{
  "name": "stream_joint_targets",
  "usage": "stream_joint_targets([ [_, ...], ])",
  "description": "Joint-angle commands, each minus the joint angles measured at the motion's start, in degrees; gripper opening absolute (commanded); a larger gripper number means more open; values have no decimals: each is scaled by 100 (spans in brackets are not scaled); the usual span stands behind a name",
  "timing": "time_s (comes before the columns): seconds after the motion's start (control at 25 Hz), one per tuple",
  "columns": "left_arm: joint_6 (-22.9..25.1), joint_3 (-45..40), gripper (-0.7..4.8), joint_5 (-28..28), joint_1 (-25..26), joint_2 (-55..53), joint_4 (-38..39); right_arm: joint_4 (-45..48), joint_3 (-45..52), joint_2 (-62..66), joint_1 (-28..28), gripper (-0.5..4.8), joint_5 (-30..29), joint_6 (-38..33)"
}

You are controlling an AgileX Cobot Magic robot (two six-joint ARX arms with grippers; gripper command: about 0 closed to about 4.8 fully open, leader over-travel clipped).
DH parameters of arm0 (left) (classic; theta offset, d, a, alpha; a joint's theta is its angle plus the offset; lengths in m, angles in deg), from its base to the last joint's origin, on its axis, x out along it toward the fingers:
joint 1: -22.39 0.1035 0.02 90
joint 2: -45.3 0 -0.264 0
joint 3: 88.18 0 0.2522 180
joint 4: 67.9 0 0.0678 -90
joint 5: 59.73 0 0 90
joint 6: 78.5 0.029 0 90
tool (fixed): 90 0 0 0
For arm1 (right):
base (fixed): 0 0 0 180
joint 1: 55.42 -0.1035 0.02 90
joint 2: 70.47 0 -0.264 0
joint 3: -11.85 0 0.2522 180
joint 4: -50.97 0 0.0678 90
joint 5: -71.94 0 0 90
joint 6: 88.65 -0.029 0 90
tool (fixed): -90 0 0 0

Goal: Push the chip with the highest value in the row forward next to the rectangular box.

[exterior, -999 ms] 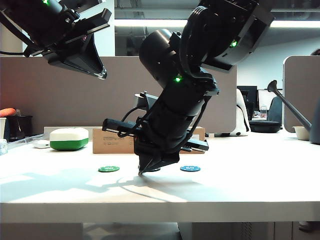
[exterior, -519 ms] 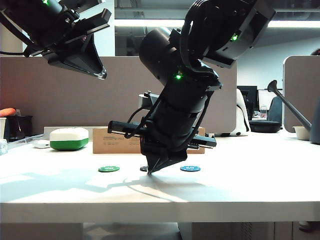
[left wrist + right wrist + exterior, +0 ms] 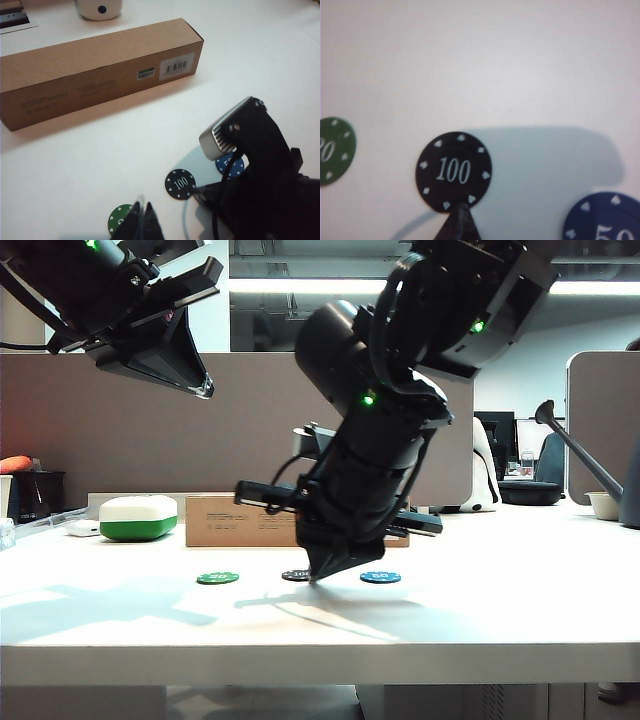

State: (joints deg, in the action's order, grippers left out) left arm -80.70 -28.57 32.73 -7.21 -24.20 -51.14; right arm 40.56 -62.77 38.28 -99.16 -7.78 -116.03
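Right end effector (image 3: 457,225), fingers together for poking, touches near edge of small flat black "100" poker chip (image 3: 453,172), mid-row on tabletop (image 3: 260,60), well short of long brown cardboard box (image 3: 95,70). Left end effector (image 3: 142,222), fingers together, parked overhead.

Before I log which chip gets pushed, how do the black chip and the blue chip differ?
The black chip reads 100; the blue chip reads 50. The black chip sits mid-row with the right gripper, jaws shut, at its near edge; nothing touches the blue chip, at the row's end. The left gripper hangs high. Both chips are round, flat, with white edge marks.
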Motion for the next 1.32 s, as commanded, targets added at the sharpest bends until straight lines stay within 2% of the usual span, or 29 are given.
stream_joint_targets([
  [0.04,22,11,-5,15,4,15,-52,31,-4,-13,33,-6,-160,-7],
  [0.4,22,11,-5,15,4,15,-50,46,-4,-28,-125,-6,-157,-7],
  [1.08,22,11,-5,13,4,15,-52,262,-85,136,4,-6,-138,-7],
  [1.32,22,11,-5,15,4,15,-52,229,-234,299,136,-6,-365,-2],
])
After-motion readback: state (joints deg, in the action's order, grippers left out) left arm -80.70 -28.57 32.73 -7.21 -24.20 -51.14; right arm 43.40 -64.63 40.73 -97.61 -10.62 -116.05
